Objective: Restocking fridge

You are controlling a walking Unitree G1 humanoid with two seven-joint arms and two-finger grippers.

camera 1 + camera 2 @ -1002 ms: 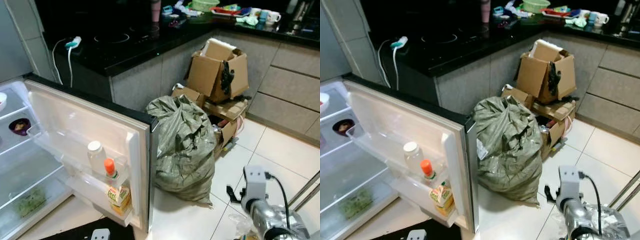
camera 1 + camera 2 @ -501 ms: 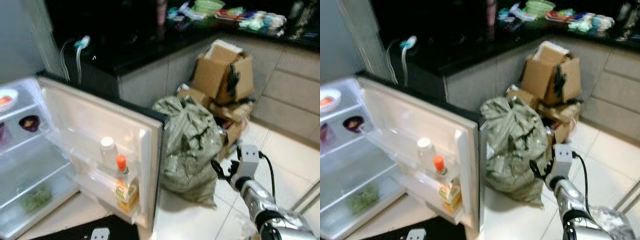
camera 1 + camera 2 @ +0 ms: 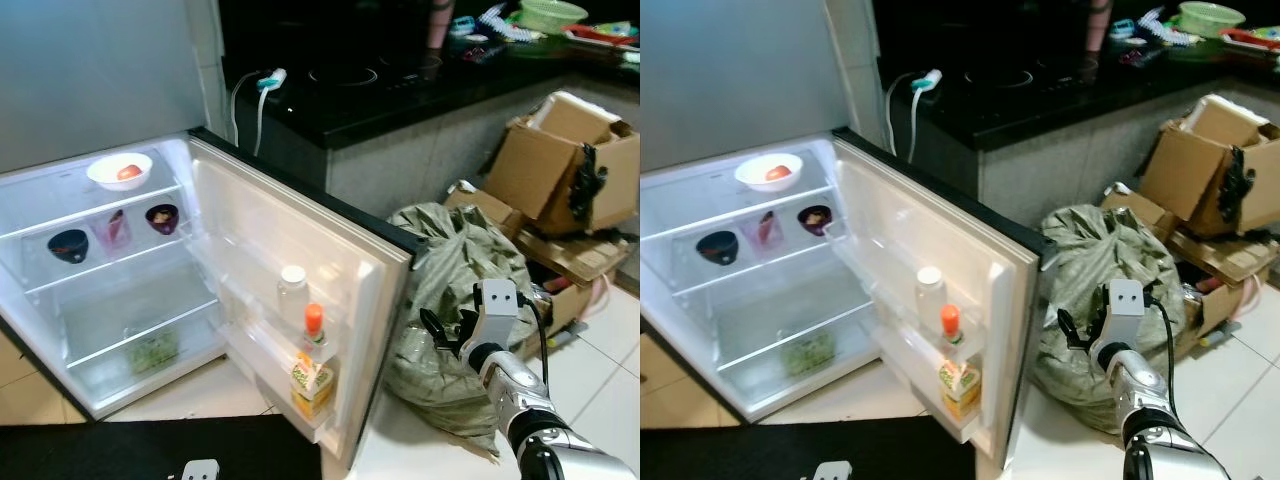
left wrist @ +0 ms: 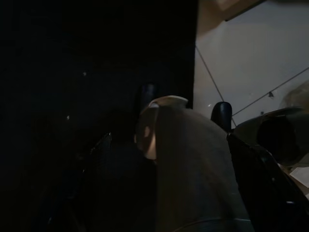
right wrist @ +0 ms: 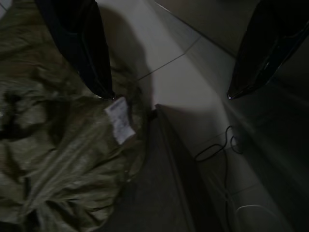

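The fridge point(image 3: 120, 270) glows brightly from its own inside light, washing its shelves and open door point(image 3: 300, 270) pale. The counter point(image 3: 400, 80) behind is dark, its far edge lost in black. Both head views are slightly soft. The left wrist view is nearly black, with one lit patch of floor tile point(image 4: 251, 63). The right wrist view is dim, with heavy shadow over the sack point(image 5: 58, 159).

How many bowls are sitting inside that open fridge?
3: a white bowl on the top shelf, and two dark bowls, one left and one right, on the shelf below. More could be hidden.
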